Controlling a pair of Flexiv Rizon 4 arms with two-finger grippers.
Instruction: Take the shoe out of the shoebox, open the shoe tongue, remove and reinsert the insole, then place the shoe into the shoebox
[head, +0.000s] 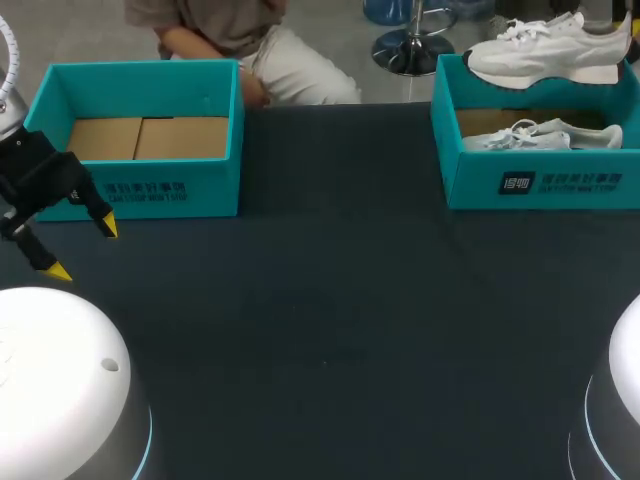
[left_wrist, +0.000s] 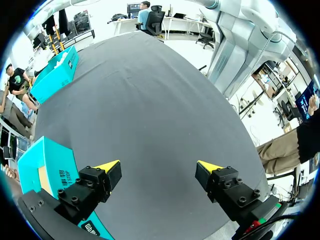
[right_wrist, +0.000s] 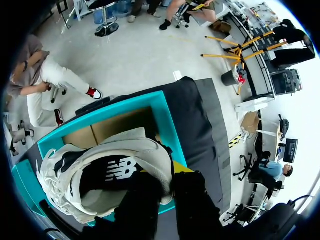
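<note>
Head: L end effector (head: 83, 249) hanging open over tabletop (head: 330, 300), just beside L shoebox (head: 140, 190). Shoe (head: 545, 50) hovering above R shoebox (head: 540, 185); 2nd shoe (head: 545, 135) lying inside.
L wrist: fingers (left_wrist: 107, 172) standing wide apart, nothing btwn.
R wrist: R end effector (right_wrist: 170, 175) gripping shoe at heel collar, over R shoebox.

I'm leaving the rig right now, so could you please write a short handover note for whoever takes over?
Left pincer: open, empty, over the table beside the empty teal box.
Right pincer: shut on a white sneaker, held above the right shoebox.
A second white sneaker lies inside that shoebox.
Done: shoe lifted out. Left: put shoe back.
</note>
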